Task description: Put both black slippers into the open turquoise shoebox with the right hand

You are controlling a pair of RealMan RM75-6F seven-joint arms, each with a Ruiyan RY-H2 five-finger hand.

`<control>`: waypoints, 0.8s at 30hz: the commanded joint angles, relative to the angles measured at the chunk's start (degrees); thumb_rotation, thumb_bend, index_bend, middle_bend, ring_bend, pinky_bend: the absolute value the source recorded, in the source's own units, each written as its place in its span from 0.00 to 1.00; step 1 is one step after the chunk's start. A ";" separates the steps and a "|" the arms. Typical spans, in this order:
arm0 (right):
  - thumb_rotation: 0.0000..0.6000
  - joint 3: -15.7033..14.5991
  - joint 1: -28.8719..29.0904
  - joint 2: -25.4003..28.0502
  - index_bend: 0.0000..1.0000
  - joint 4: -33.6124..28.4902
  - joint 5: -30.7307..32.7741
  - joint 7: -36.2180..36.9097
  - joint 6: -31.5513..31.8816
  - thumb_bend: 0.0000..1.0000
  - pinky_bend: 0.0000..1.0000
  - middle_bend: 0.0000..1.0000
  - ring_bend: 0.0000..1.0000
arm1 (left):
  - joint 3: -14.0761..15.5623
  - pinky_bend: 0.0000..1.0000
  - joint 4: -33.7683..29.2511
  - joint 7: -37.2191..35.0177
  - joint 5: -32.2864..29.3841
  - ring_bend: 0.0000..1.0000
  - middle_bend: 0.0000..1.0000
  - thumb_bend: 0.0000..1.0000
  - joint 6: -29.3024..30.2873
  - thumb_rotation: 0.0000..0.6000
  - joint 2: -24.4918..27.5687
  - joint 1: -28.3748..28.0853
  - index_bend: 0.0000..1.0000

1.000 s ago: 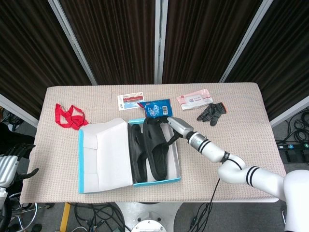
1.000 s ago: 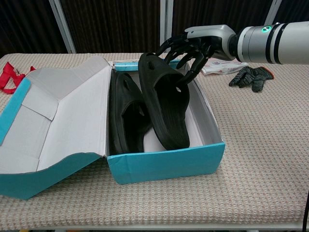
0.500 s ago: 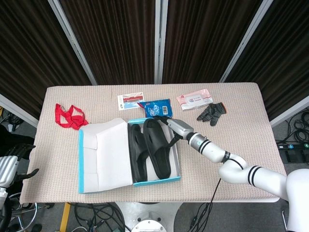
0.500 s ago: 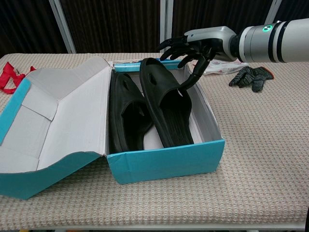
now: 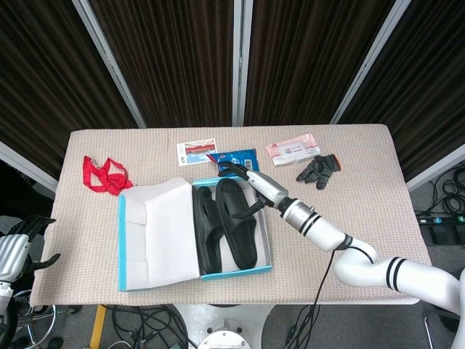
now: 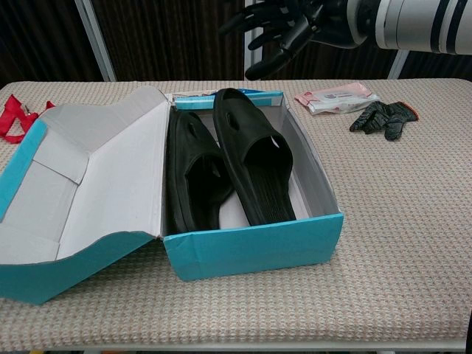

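Inside shoebox (image 6: pixel 251 247), both slippers (image 6: pixel 254 158) lie lengthwise.

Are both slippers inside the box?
Yes. Both black slippers lie side by side inside the open turquoise shoebox; the right hand holds nothing.

I count two black rubber slippers in the scene: one (image 6: pixel 190 171) lies at the left of the box and the other (image 6: pixel 254 157) beside it at the right. There is one open turquoise cardboard shoebox (image 6: pixel 254 248). On the table I see one red strap bundle (image 5: pixel 102 176), one pink wipes packet (image 6: pixel 335 99), one blue snack packet (image 5: pixel 236 156), one white printed card (image 5: pixel 197 153), and one dark glove bundle (image 6: pixel 382 118).
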 commanded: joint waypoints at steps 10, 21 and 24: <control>1.00 -1.56 2.05 -5.19 0.00 2.81 -1.14 5.16 -3.39 0.00 0.16 0.20 0.04 | -0.10 0.20 0.00 -0.32 -0.34 0.13 0.23 0.17 -0.13 1.00 0.13 0.06 0.24; 1.00 -3.24 3.01 -8.84 0.00 9.04 -1.82 9.33 -6.25 0.00 0.17 0.20 0.04 | -0.19 0.20 0.69 -1.22 -0.45 0.13 0.23 0.17 0.00 1.00 0.04 0.16 0.24; 1.00 -3.75 2.86 -8.93 0.00 10.02 -1.97 9.94 -6.67 0.00 0.18 0.20 0.04 | -0.17 0.20 0.78 -1.31 -0.35 0.13 0.23 0.17 0.06 1.00 0.00 0.16 0.24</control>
